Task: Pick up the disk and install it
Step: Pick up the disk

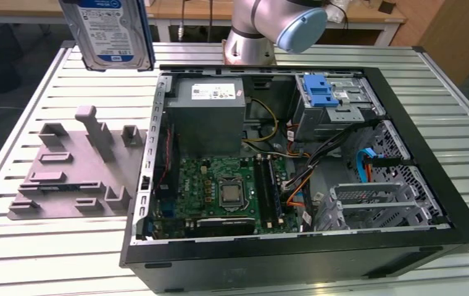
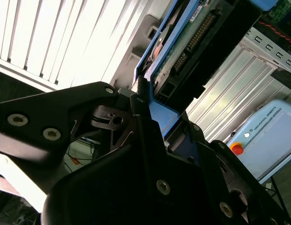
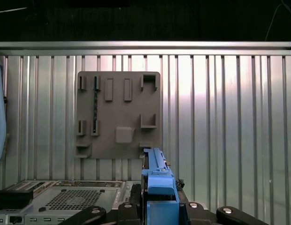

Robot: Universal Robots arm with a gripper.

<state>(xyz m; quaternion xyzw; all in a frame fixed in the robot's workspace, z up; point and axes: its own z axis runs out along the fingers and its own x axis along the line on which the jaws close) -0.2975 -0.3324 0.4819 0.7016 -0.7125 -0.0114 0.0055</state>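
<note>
- Disk [image 1: 107,31]: a silver drive with a white-and-blue label in a blue carrier frame. It stands on edge in the air at the upper left of the exterior view, label towards the camera and its top cut off by the frame edge. It is clear of the table and is above and beyond the grey holder fixture.
- Disk, second wrist view [image 2: 180,47]: the green circuit-board underside and connector row are visible, with the blue carrier rail running down into the claw.
- Disk, first wrist view [image 3: 157,176]: seen edge-on as a blue carrier rail.
- Gripper [image 2: 164,117]: black claw closed onto the blue carrier of the disk, fingers [image 2: 140,101] pressed against the rail with no visible gap.
- Arm [image 1: 271,24]: grey joints with a pale blue cap, at the upper centre of the exterior view behind the case.
- Holder fixture [image 1: 78,166]: grey moulded plate with upright pegs and pockets, flat on the table at the exterior view's left, just beside the case.
- Computer case [image 1: 432,185]: black tower on its side with the panel off, in the centre of the exterior view.
- Inside the case: power supply [image 1: 205,117], motherboard [image 1: 226,188], and a metal drive cage [image 1: 337,111] topped by a blue latch [image 1: 321,92].
- Table [image 1: 37,259]: slatted aluminium top.
</note>
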